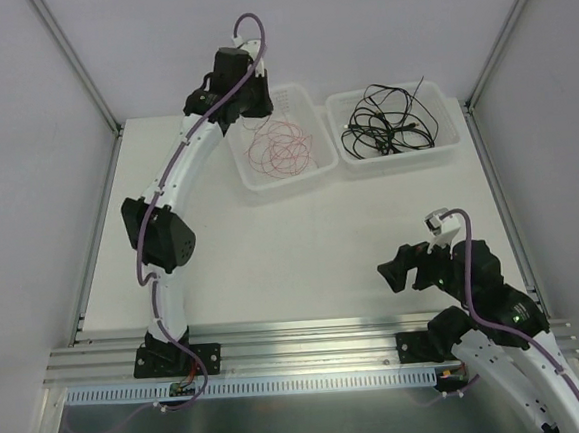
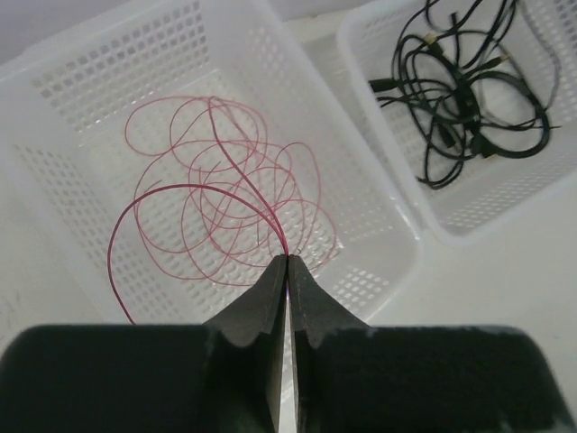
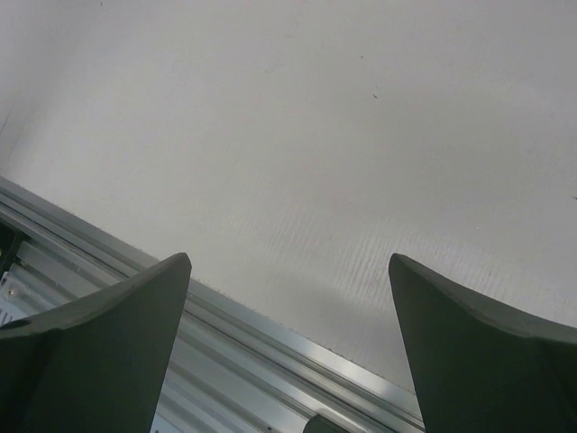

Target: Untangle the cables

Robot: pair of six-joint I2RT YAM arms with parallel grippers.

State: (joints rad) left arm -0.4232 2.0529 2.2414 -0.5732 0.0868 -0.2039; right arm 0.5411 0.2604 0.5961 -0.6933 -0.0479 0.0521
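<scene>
The left claw (image 2: 287,262) hangs over the left of two white baskets at the far side of the table (image 1: 272,248). Its two fingers are pressed together, and a strand of the red wire (image 2: 225,207) runs up and ends right at the seam between the tips, so it is pinched there. The rest of the red wire lies in loose overlapping loops on the floor of the left basket (image 2: 90,81), with one darker loop bending out toward the basket's near-left wall. Whether it is one long wire or several I cannot tell.

Just beside it on the right, nearly touching, stands the right basket (image 1: 395,158). It holds the black cables (image 1: 388,123), a tangled bundle with small plugs, some gold-tipped; the strands cross too much to count.

Near the right front of the table, well apart from both baskets, the right claw (image 3: 288,262) has its two fingers spread wide. It holds nothing and touches nothing, with bare table and the metal rail (image 3: 252,352) below it.
</scene>
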